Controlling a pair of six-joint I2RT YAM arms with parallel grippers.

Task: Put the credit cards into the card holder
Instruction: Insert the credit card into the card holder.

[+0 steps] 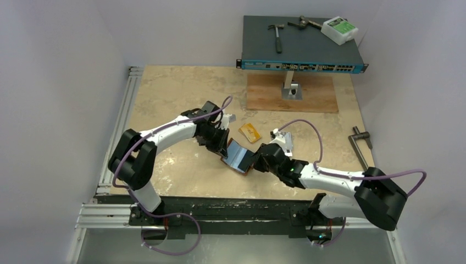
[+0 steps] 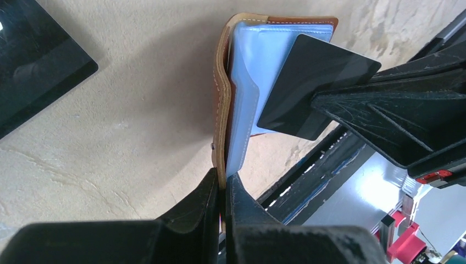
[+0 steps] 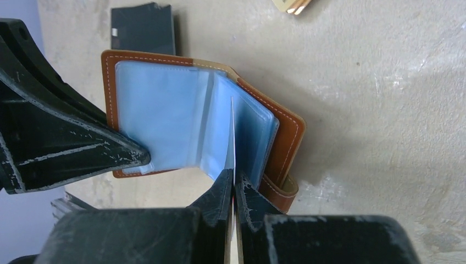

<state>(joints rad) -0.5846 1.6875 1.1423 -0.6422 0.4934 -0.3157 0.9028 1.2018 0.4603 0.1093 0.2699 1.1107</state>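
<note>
- The right gripper (image 3: pixel 233 179), nearest of the two, is pressed together on one end of a black card (image 2: pixel 313 82). The card's long axis runs from the gripper leftward toward the holder.
- The card holder (image 3: pixel 165 115) lies just left of that gripper, spread open between the two arms with its light blue sleeves facing the card. Seen edge-on from the right wrist, the card's leading end is among the sleeves, right of the fold. I cannot tell whether it has entered a pocket.
- The left gripper (image 2: pixel 222 184), slightly farther and to the left, is pinched on the holder's brown cover edge and braces it.
- My judgement is that the insertion depends on lining the card's edge up with a sleeve mouth.
- Farther off on the table (image 1: pixel 181 93) lie a gold-orange card (image 1: pixel 251 132) and a larger flat black object (image 3: pixel 143 27).
</note>
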